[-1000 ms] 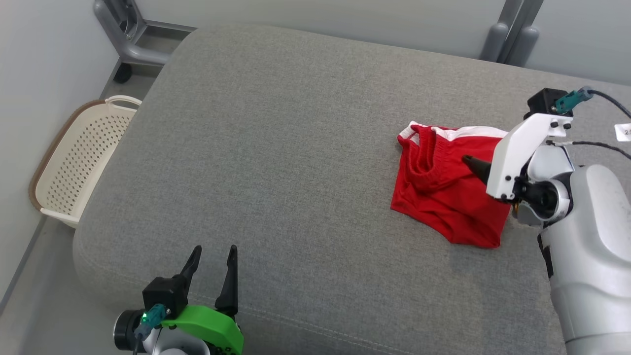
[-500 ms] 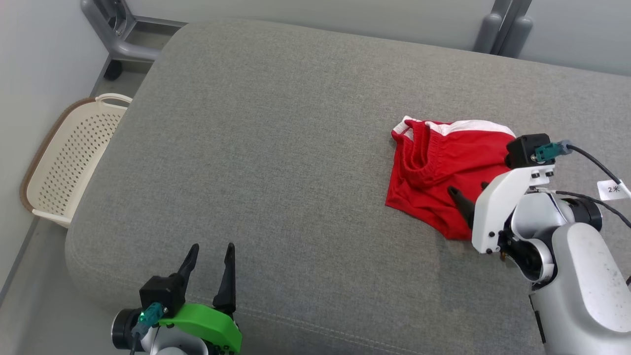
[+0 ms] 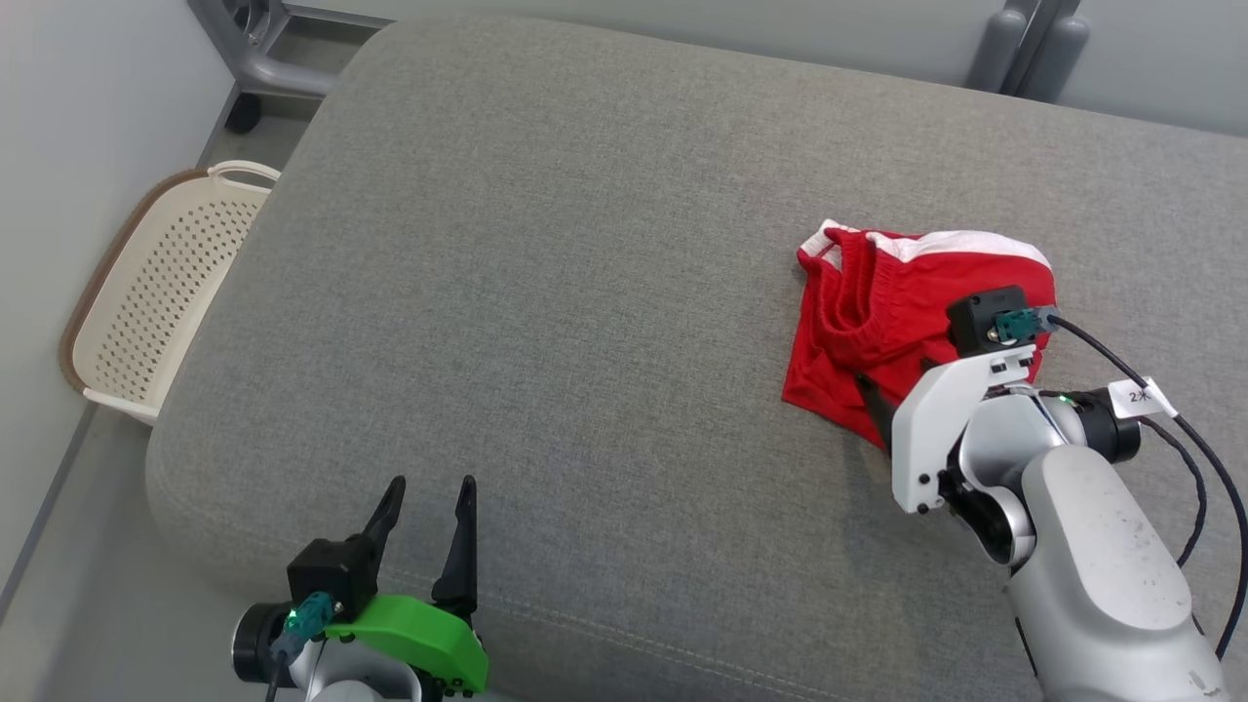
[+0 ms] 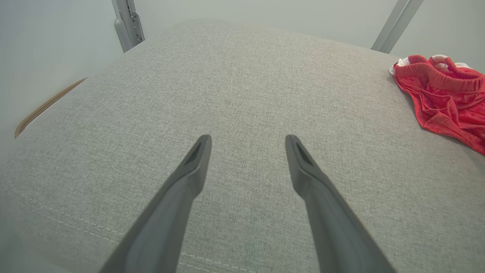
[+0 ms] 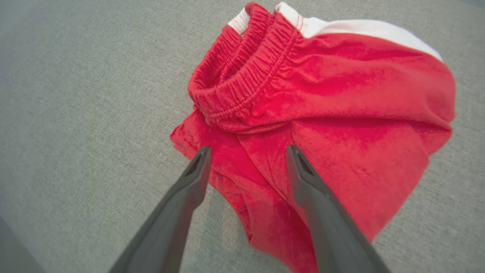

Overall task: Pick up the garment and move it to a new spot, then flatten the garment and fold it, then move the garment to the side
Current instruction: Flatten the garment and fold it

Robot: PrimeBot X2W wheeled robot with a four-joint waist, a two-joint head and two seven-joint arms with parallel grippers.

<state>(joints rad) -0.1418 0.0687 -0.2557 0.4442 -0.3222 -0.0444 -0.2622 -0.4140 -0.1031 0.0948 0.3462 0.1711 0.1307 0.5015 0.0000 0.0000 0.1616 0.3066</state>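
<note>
Right gripper (image 5: 248,149) spread over garment (image 5: 341,94); head view adds basket (image 3: 146,292)

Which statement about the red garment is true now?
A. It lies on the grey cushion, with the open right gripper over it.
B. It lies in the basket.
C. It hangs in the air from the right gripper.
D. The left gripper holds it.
A: the garment lies crumpled on the cushion, and the right gripper stands open over it, holding nothing.
</note>
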